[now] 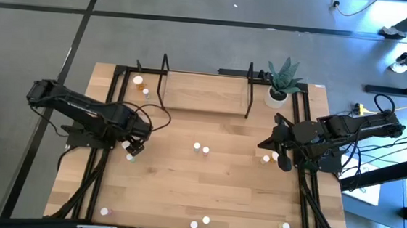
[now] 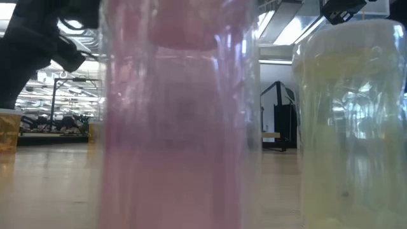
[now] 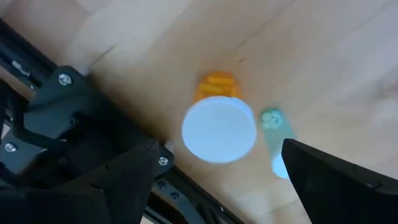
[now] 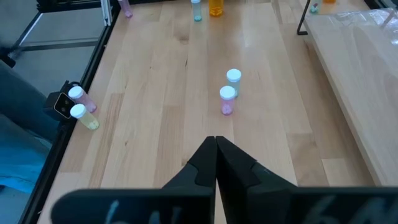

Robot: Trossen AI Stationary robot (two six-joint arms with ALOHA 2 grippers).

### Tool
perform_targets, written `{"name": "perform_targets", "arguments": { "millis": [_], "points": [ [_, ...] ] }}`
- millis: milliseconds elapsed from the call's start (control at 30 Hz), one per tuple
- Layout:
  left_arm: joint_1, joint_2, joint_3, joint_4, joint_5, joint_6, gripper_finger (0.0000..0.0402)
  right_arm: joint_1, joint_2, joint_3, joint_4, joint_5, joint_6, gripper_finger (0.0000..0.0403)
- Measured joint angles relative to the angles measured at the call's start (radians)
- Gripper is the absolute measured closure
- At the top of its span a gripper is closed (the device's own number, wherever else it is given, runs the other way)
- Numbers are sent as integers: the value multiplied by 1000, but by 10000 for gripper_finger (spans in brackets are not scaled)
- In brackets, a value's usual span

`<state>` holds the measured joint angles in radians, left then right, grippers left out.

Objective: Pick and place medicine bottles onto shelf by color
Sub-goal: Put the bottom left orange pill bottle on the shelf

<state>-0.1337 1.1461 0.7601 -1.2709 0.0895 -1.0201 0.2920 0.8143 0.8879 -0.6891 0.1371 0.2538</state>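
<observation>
My left gripper (image 1: 133, 149) points down near the table's left edge, open. Its fingers stand on either side of an upright orange medicine bottle (image 3: 217, 87) with a white cap (image 3: 219, 129), without touching it. A small green bottle (image 3: 272, 121) stands right beside one finger. My right gripper (image 1: 262, 144) waits shut above the table's right side, with two bottles (image 1: 270, 158) just below it. A pink bottle and a pale green one stand mid-table. The shelf (image 1: 205, 94) stands at the far edge, with two bottles (image 1: 141, 86) beside its left end.
A potted plant (image 1: 279, 91) stands at the shelf's right end. Several bottles (image 1: 200, 222) stand along the near edge; a pink one (image 2: 178, 121) and a whitish one (image 2: 353, 127) fill the low view. Black frame rails (image 1: 109, 106) run along both table sides.
</observation>
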Motion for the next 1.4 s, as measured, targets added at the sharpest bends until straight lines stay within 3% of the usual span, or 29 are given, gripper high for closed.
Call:
{"name": "perform_targets", "arguments": {
  "millis": [667,1400],
  "points": [
    [0,146,-15,68,-2,-17,67,0,0,0,0,0,0,393],
    [-1,173,-15,51,-53,20,83,0,0,0,0,0,0,393]
  ]
}}
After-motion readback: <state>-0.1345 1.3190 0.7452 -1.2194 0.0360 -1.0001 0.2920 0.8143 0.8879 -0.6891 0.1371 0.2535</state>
